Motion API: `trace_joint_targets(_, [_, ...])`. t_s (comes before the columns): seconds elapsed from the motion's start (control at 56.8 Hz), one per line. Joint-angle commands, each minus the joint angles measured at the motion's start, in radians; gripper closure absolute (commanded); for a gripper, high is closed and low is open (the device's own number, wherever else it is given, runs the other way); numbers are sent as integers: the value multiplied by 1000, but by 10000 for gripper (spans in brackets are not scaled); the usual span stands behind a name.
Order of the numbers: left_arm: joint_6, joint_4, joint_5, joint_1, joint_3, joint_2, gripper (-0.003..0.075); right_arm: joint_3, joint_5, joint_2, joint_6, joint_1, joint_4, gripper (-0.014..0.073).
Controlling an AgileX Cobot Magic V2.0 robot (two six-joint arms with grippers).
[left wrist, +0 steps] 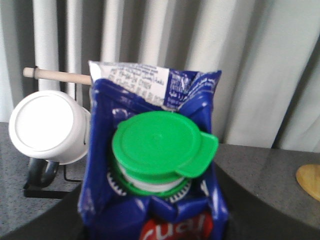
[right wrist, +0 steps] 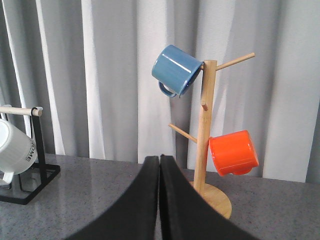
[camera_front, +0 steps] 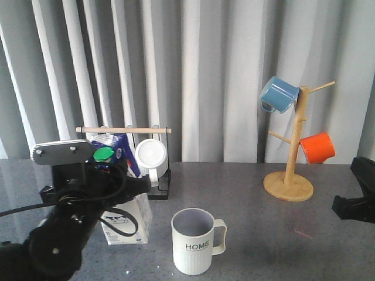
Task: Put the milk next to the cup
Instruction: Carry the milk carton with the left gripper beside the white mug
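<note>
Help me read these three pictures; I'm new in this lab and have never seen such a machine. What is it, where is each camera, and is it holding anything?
It is a robot with two arms. One camera looks forward over a grey table; the other two sit on the wrists. On the table stand a ribbed HOME cup, a milk carton, a black rack with a white mug, and a wooden mug tree carrying a blue mug and an orange mug. The left gripper is at the milk, its grip hidden. The right gripper is shut and empty.
</note>
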Motion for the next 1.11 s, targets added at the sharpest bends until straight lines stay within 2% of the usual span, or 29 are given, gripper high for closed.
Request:
trace_joint_targets(0.0, [35,0,-61,-32,-59,13,727,-30,-66,-18,-3,-4,-3,602])
trace_joint_targets(0.334, [96,-128,-110,-94,-67,96,727,-30,-66,-18,-3,-4,-3,602])
trace_joint_targets(1.091, [95,-126,-95,-108,-67,106,727,-30,-66,-18,-3,-4,-3,602])
